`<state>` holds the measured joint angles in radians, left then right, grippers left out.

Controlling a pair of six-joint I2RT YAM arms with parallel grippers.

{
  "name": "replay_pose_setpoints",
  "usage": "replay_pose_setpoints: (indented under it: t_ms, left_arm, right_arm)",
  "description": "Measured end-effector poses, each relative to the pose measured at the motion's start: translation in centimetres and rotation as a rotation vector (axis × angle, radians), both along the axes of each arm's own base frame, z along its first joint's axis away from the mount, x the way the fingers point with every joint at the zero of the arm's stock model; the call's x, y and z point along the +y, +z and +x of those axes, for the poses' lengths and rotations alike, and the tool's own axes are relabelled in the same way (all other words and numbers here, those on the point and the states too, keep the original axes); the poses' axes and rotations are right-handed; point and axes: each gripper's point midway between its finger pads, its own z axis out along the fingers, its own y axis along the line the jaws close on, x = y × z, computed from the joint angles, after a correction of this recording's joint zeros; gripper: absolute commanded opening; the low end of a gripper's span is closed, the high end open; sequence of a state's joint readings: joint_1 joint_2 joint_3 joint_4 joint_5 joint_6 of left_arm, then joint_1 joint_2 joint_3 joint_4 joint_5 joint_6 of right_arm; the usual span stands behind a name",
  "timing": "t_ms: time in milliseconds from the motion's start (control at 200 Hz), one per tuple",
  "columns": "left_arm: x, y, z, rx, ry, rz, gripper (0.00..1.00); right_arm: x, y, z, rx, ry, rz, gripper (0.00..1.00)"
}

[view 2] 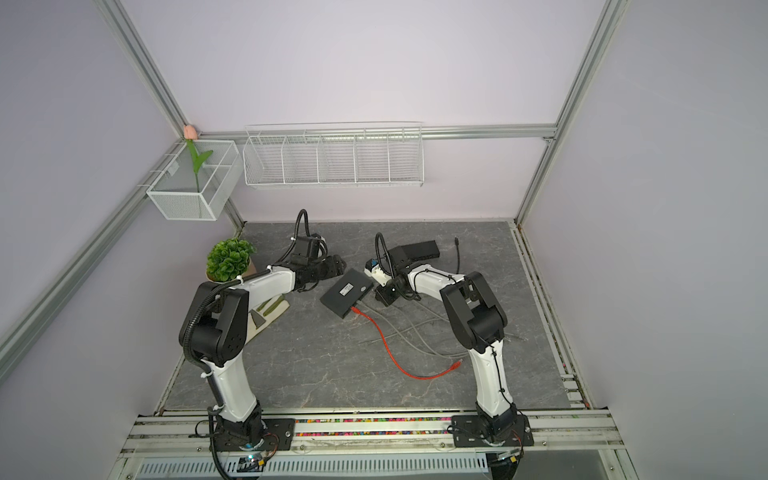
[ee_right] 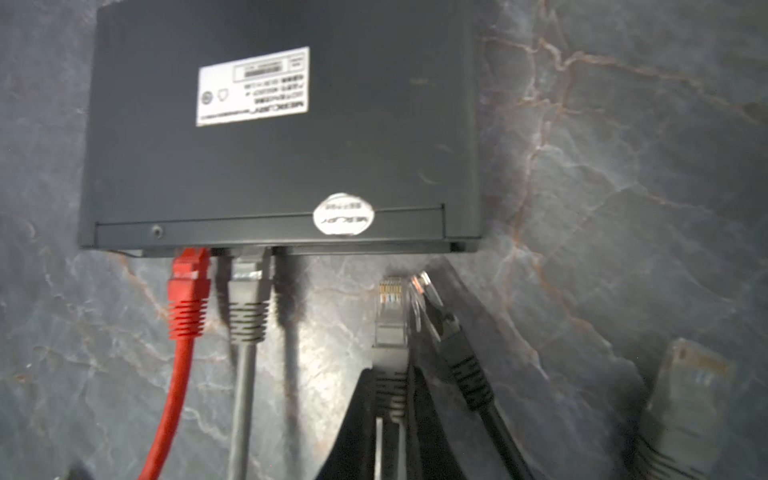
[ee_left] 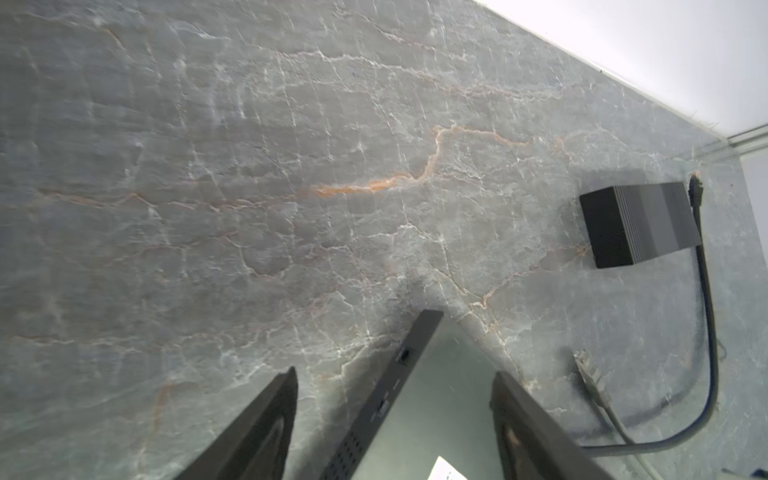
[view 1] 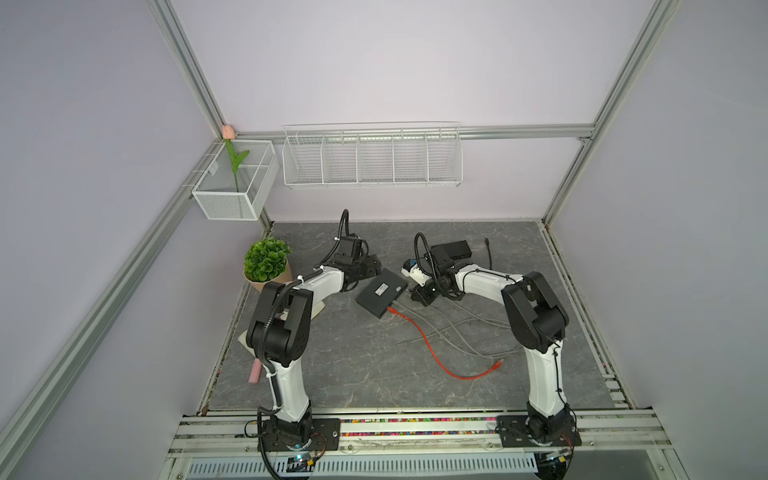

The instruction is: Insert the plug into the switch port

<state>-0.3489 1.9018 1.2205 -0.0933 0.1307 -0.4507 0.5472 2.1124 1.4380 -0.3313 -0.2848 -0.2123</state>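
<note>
Mid-bench (view 1: 353, 374), my right pincer (ee_right: 390, 374) grips the grey plastic plug (ee_right: 388, 307) facing the flat black switch (ee_right: 353, 145). Left pincer (ee_left: 395, 372) straddles it, open. I'd align next.

the switch (ee_right: 270, 166) bears a white label (ee_right: 252, 86) and round sticker (ee_right: 343, 214), both reading "mercury" upside down.

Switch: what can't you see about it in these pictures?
- Port openings: in the right wrist view the top of the switch overhangs them, so free ones can't be counted.
- Label print: blurred there, too small in both top views.
- Grey plug in the right jaws: covered by the right arm in both top views.
</note>
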Motion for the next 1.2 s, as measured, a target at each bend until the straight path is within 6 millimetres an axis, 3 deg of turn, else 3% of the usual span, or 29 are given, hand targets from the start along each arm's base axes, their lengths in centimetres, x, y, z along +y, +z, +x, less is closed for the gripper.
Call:
replay_pose_setpoints:
  t_ms: [155, 280, 445, 590, 910, 1200]
  left_arm:
    - [0.8, 0.1, 0.5, -0.007, 0.018, -0.004, 0.74]
    - [0.8, 0.2, 0.5, -0.012, 0.017, -0.007, 0.73]
    - [0.5, 0.0, 0.6, -0.011, 0.011, -0.018, 0.71]
    - [0.4, -1.3, 0.5, 0.014, 0.003, -0.017, 0.69]
    - [0.1, -4.3, 0.1, 0.076, -0.016, -0.014, 0.65]
    - [-0.4, -4.2, 0.4, 0.066, -0.032, -0.034, 0.63]
  right_arm:
    - [-2.0, 0.2, 2.8, -0.036, -0.071, -0.018, 0.07]
    - [-3.2, 0.2, 3.7, -0.048, -0.101, -0.032, 0.07]
    - [-0.5, 0.0, 1.4, -0.058, -0.026, -0.019, 0.07]
    - [1.6, 0.0, -0.4, -0.053, 0.031, 0.002, 0.07]
    - [1.7, 0.1, -0.4, -0.055, 0.033, 0.006, 0.07]
    - [1.8, 0.1, -0.5, -0.055, 0.035, 0.006, 0.07]
